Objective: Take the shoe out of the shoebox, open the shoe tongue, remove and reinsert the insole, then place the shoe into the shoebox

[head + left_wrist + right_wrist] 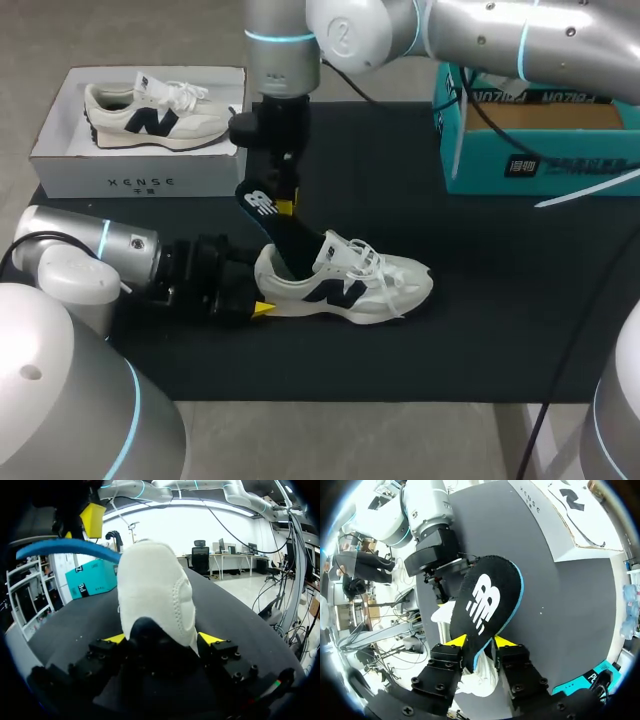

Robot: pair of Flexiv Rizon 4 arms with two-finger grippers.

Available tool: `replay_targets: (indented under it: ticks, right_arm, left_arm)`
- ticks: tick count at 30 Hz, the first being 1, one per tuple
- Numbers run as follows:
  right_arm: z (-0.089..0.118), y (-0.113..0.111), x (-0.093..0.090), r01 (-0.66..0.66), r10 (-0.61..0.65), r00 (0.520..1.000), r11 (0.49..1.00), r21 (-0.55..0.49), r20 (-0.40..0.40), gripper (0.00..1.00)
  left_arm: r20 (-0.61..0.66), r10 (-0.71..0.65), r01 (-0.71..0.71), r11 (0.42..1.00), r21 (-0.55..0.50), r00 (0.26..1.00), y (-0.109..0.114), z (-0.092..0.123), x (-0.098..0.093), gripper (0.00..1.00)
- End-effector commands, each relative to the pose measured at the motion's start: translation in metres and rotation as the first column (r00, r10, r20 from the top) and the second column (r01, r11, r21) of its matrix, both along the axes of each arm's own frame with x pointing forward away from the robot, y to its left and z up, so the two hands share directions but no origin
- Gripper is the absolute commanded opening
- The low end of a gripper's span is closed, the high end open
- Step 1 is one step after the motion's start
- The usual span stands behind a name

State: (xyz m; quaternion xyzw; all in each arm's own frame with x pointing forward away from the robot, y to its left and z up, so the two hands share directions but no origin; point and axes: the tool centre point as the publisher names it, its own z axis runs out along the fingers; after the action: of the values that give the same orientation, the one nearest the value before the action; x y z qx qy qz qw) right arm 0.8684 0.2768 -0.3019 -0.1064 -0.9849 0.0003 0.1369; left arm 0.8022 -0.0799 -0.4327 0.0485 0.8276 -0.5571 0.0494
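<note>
At the left, the white shoebox point(140, 183) holds a second shoe point(150, 115). The left gripper point(161, 639) is clamped on the heel of the shoe point(350, 285), which stands on its sole on the black mat point(480, 300), toe to the right. The right gripper point(479, 641) pinches the insole point(487, 600) near its upper end; the lower end sits inside the collar. Risk: a steep push may buckle the insole or drag the shoe from the heel clamp. The insole appears thin and flexible, black on top, blue beneath.
</note>
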Motion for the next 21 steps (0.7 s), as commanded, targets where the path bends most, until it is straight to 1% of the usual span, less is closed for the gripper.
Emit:
replay_targets:
  ticks: [1, 4, 5, 6, 7, 9, 13, 15, 17, 19, 20, 21]
  right_arm:
    - [-0.003, -0.012, -0.008, 0.025, -0.025, 1.000, 0.999, 0.045, 0.001, 0.43]
    - [-0.005, -0.016, -0.014, 0.048, -0.048, 0.999, 0.997, 0.064, -0.007, 0.48]
    - [-0.005, -0.017, -0.015, 0.055, -0.054, 0.998, 0.996, 0.070, -0.012, 0.56]
    - [-0.005, -0.018, -0.017, 0.057, -0.056, 0.998, 0.996, 0.072, -0.012, 0.68]
    - [-0.005, -0.019, -0.018, 0.061, -0.060, 0.998, 0.995, 0.074, -0.013, 0.74]
    - [-0.006, -0.020, -0.019, 0.078, -0.077, 0.997, 0.993, 0.087, -0.022, 0.77]
    - [-0.008, -0.021, -0.022, 0.087, -0.085, 0.996, 0.991, 0.105, -0.027, 0.76]
    - [-0.010, -0.020, -0.022, 0.088, -0.085, 0.996, 0.990, 0.110, -0.033, 0.73]
    - [-0.012, -0.018, -0.021, 0.085, -0.081, 0.996, 0.990, 0.116, -0.038, 0.74]
    - [-0.013, -0.016, -0.021, 0.083, -0.079, 0.996, 0.990, 0.114, -0.040, 0.78]
    - [-0.013, -0.015, -0.020, 0.081, -0.077, 0.996, 0.990, 0.115, -0.040, 0.70]
    - [-0.013, -0.014, -0.020, 0.079, -0.075, 0.996, 0.990, 0.114, -0.040, 0.56]
  left_arm:
    - [0.001, 0.001, -0.001, 1.000, 0.001, 1.000, -0.002, -0.004, 0.000, 0.00]
    - [0.001, 0.001, -0.001, 1.000, 0.001, 1.000, -0.002, -0.004, 0.000, 0.00]
    - [0.001, 0.001, -0.001, 1.000, 0.001, 1.000, -0.002, -0.004, 0.000, 0.00]
    - [0.001, 0.001, -0.001, 1.000, 0.001, 1.000, -0.002, -0.004, 0.000, 0.00]
    - [0.001, 0.001, -0.001, 1.000, 0.001, 1.000, -0.002, -0.004, 0.000, 0.00]
    - [0.001, 0.001, -0.001, 1.000, 0.001, 1.000, -0.002, -0.004, 0.000, 0.00]
    - [0.001, 0.001, -0.001, 1.000, 0.001, 1.000, -0.002, -0.004, 0.000, 0.00]
    - [0.001, 0.001, -0.001, 1.000, 0.001, 1.000, -0.002, -0.004, 0.000, 0.00]
    - [0.001, 0.001, -0.001, 1.000, 0.001, 1.000, -0.002, -0.004, 0.000, 0.00]
    - [0.001, 0.001, -0.001, 1.000, 0.001, 1.000, -0.002, -0.004, 0.000, 0.00]
    - [0.001, 0.001, -0.001, 1.000, 0.001, 1.000, -0.002, -0.004, 0.000, 0.00]
    - [0.001, 0.001, -0.001, 1.000, 0.001, 1.000, -0.002, -0.004, 0.000, 0.00]
